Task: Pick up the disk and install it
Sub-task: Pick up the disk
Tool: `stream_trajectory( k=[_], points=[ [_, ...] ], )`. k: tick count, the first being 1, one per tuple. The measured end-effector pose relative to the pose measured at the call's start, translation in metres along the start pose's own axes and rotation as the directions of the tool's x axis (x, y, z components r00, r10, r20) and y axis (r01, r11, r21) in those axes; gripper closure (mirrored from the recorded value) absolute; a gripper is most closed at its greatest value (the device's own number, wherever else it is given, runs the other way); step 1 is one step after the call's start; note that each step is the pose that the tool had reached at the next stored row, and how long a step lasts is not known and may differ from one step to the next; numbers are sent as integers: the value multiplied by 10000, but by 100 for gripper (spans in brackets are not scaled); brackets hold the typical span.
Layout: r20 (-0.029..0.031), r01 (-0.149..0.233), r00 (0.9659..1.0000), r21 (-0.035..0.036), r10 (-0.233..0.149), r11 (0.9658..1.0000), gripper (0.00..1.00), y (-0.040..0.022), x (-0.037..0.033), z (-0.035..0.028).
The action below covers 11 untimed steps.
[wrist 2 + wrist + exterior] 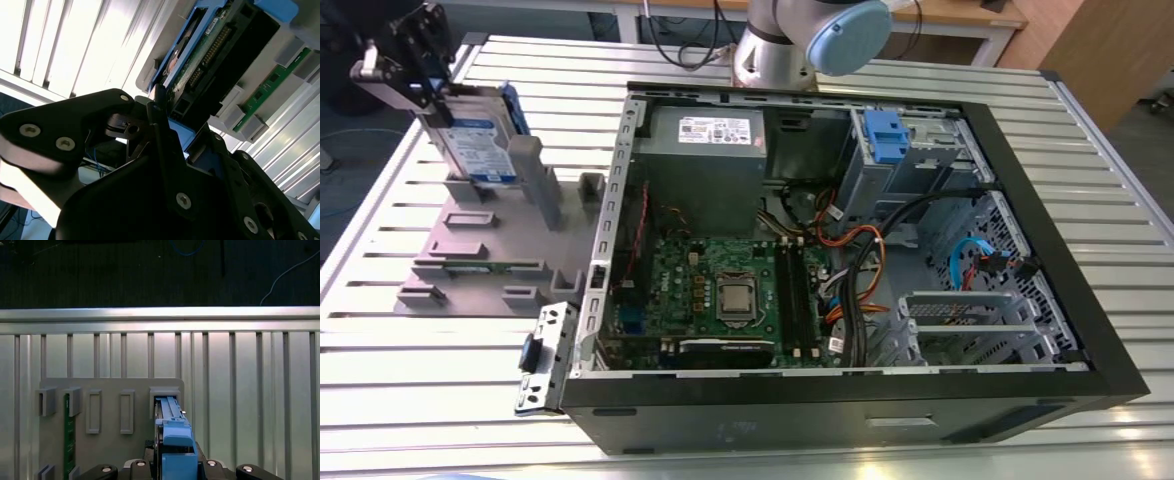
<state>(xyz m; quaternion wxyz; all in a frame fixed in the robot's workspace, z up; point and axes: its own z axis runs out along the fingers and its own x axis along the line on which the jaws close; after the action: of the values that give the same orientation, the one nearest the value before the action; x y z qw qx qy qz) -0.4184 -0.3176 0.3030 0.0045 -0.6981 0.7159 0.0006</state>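
Your gripper (pixel 432 92) has its fingers closed on the top edge of the disk (pixel 475 140), which stands upright over the stand (pixel 480 235). The exterior view alone shows the case (pixel 1051 235) beside the stand. The second wrist view shows the disk's green board (pixel 207 47), while the first wrist view shows its blue edge (pixel 172 427) meeting a stand slot (pixel 165 391).

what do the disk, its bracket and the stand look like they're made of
Disk: looks like bare metal, a silvery body under a white-and-blue label. Bracket: likely moulded plastic, uniform matte blue. Stand: probably plastic too, flat matte grey with blocky posts, though painted metal can't be ruled out.
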Motion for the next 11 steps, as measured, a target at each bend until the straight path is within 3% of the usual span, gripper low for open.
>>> stream_trajectory(
  k=[11],
  points=[
    [0, 0, 10000, 0, 0, 10000, 63, 0, 0, -36]
  ],
)
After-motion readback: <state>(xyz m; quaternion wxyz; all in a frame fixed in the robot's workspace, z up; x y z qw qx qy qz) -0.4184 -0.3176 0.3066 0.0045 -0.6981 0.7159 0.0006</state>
